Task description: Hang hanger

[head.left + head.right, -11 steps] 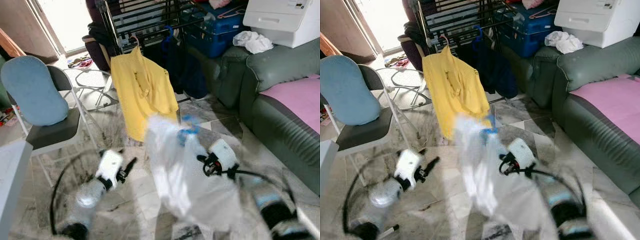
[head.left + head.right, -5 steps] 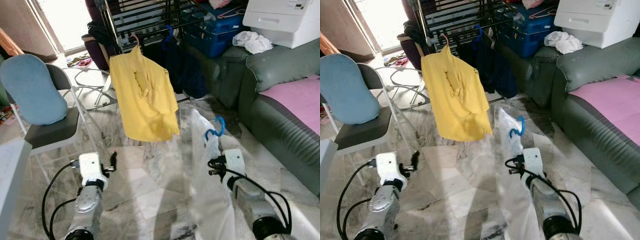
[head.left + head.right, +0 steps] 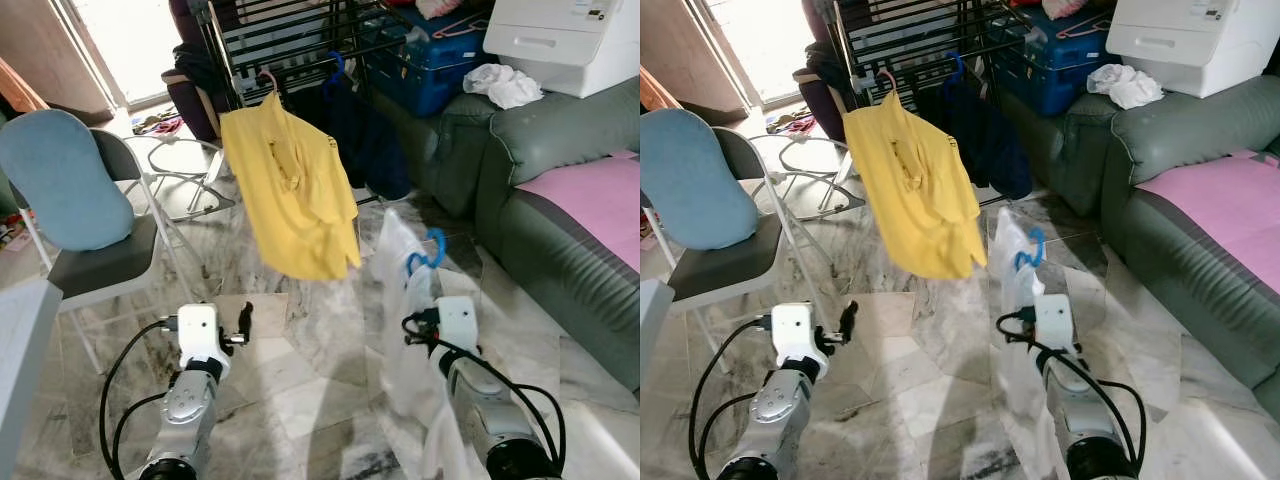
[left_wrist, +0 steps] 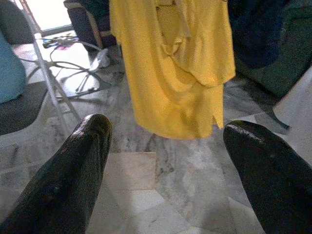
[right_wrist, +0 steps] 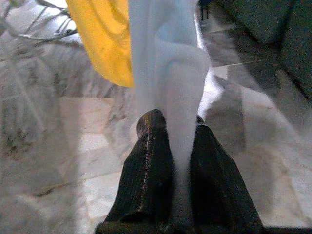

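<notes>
The right hand (image 5: 171, 146) is clamped on a white garment (image 3: 400, 300) whose blue hanger (image 3: 428, 252) pokes up above it, in front of the sofa. The left hand (image 4: 165, 161) hovers over the floor, fingers spread apart, facing the yellow shirt (image 3: 290, 190) on the drying rack (image 3: 290, 40).

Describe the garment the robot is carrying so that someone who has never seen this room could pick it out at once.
Start at the black drying rack and come down past the yellow shirt hanging from it. Just right of its hem, the right claw pinches a white garment on a blue hanger. It is the only white garment held up over the floor.
</notes>
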`<state>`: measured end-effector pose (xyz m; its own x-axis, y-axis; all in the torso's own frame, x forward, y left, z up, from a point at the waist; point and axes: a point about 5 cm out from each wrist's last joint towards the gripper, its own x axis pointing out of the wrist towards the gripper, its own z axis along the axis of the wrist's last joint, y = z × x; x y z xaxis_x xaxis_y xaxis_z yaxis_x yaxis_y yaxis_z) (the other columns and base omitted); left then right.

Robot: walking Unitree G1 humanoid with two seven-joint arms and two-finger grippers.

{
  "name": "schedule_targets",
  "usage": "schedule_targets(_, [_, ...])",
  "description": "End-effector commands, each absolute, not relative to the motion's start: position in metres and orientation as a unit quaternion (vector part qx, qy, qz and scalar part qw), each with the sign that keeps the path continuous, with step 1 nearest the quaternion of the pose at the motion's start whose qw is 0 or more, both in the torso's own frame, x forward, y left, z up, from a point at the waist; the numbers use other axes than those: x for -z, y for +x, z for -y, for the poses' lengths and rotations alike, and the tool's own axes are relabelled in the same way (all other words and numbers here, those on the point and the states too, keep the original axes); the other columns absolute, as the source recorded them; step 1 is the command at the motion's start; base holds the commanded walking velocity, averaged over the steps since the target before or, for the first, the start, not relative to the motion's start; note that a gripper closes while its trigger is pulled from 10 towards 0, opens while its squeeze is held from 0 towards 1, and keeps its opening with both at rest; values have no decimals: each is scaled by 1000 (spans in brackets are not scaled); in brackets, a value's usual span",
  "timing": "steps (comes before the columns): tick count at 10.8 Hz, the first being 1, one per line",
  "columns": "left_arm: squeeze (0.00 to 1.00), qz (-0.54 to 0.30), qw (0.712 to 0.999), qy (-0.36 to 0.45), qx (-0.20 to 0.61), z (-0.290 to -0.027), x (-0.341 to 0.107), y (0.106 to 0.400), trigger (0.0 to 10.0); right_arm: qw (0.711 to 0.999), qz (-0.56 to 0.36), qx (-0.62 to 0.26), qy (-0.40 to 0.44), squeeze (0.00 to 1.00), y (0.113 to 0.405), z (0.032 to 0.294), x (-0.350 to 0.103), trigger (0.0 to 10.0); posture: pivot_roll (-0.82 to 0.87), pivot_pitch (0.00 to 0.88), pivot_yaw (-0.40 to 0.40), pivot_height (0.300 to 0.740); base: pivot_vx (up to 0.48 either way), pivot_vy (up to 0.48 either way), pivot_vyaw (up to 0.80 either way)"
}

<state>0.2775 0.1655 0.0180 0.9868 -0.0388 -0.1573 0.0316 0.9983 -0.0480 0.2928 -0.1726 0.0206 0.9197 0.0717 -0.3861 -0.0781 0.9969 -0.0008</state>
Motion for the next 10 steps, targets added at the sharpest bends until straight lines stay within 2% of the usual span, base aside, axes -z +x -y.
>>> schedule_targets(1, [0, -77, 997, -18, 23, -167, -22, 282, 10000, 986, -166, -34, -4, 0, 298, 170, -32, 10000, -179, 0, 177, 740, 0, 0, 0])
schedule_targets(2, [0, -77, 996, -17, 30, -165, -23, 284, 10000, 985, -172, -28, 9, 0, 297, 171, -32, 10000, -184, 0, 180, 740, 0, 0, 0])
schedule_targets(4, [0, -79, 996, -16, 35, -163, -23, 284, 10000, 984, -174, -26, 12, 0, 296, 173, -32, 10000, -186, 0, 182, 740, 0, 0, -500])
schedule_targets(7, [0, -81, 996, -15, 39, -162, -21, 282, 10000, 984, -178, -28, 12, 0, 296, 172, -32, 10000, -183, 0, 179, 740, 266, 0, -800])
schedule_targets(10, [0, -81, 996, -14, 41, -161, -21, 283, 10000, 984, -173, -35, 11, 0, 298, 169, -34, 10000, -183, 0, 177, 740, 349, 0, 0])
